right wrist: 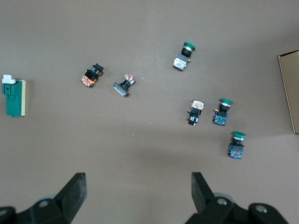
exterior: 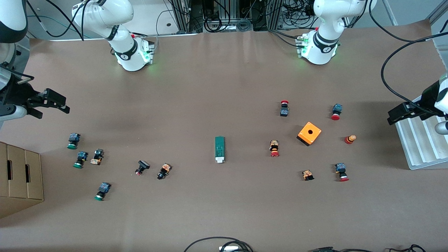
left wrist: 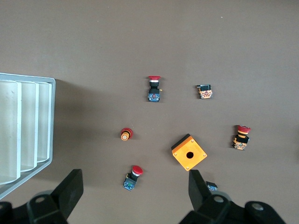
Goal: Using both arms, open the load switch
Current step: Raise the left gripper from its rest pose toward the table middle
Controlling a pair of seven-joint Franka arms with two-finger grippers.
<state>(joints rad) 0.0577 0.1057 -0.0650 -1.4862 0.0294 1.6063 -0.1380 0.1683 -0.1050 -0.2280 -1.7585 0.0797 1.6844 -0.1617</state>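
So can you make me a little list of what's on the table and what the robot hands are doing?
target: narrow green rectangular load switch with white end piece, lying mid-table, untouched
left hand: open, empty, over the white ridged plastic tray
right hand: open, empty, over bare table near the brown cardboard box
orange square box with a hole: toward the left arm's end
small push buttons: scattered toward both ends

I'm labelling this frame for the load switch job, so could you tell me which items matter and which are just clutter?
Job:
load switch, mid-table
left gripper, open, waiting
right gripper, open, waiting

Clutter:
orange box
red-capped buttons
green-capped buttons
cardboard box
white tray
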